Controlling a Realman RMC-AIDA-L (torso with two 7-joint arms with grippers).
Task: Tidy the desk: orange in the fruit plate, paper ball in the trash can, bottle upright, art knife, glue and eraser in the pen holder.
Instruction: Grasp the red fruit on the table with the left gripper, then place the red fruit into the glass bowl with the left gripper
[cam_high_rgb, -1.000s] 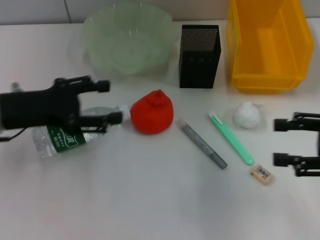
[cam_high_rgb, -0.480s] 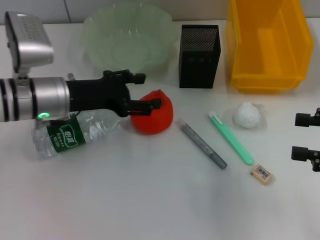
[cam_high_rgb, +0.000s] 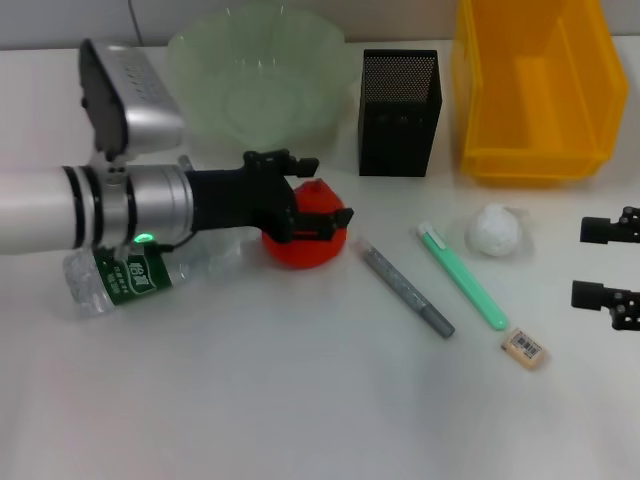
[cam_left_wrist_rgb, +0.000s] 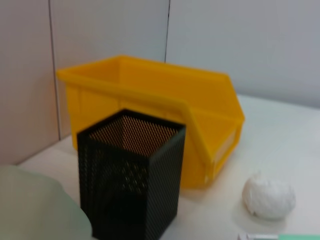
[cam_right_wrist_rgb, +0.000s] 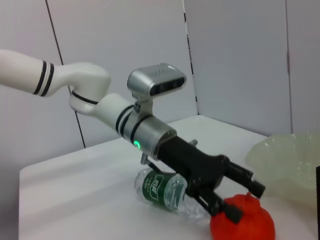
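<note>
Head view: left hand (cam_high_rgb: 322, 190) open, straddling one orange (cam_high_rgb: 305, 236); right hand (cam_high_rgb: 607, 262) open, idle at table edge.

Open table between orange (cam_high_rgb: 312, 240) and fruit plate (cam_high_rgb: 255, 75); pen holder (cam_high_rgb: 398, 112) beside.

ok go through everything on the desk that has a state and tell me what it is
orange: on desk, left end effector open around it
bottle: lying down
fruit plate: empty
pen holder: upright
trash can: empty
paper ball: on desk
eraser: on desk
right end effector: open, idle at desk's right edge
</note>
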